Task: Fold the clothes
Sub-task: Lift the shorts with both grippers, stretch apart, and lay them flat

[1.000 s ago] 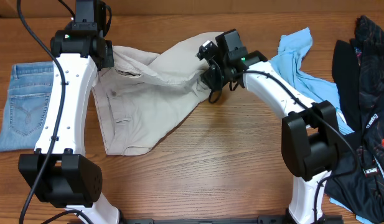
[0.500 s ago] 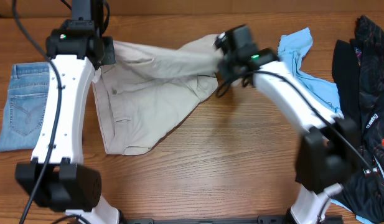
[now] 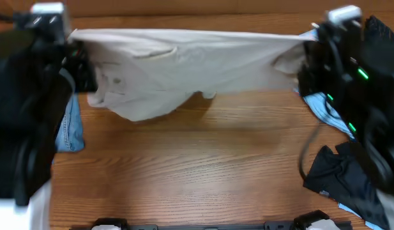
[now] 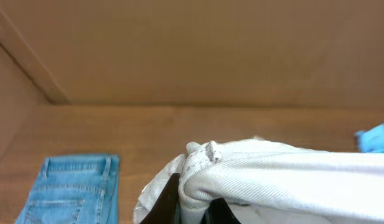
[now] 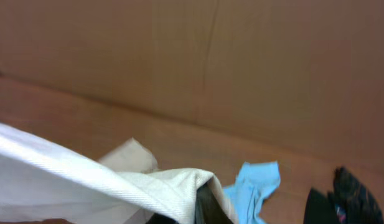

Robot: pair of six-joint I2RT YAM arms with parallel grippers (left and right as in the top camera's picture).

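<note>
The pale beige shorts (image 3: 184, 61) hang stretched in a wide band between both arms, lifted off the table. My left gripper (image 3: 73, 37) is shut on the left corner of the cloth. In the left wrist view the bunched hem (image 4: 272, 174) bulges between the dark fingers (image 4: 170, 199) of the left gripper (image 4: 193, 208). My right gripper (image 3: 311, 38) is shut on the right corner. In the right wrist view the fabric (image 5: 86, 180) drapes over the right gripper (image 5: 201, 208) and hides most of it. Both arms are raised close to the overhead camera and blurred.
Folded blue jeans (image 3: 70, 124) lie on the table at the left, also in the left wrist view (image 4: 73, 186). A light-blue shirt (image 3: 327, 108) lies at the right, seen too in the right wrist view (image 5: 254, 186). Black garments (image 3: 340, 179) lie at the right front.
The right gripper closed on the shorts. Both arms rose and moved apart, pulling the shorts off the table into a taut band.
</note>
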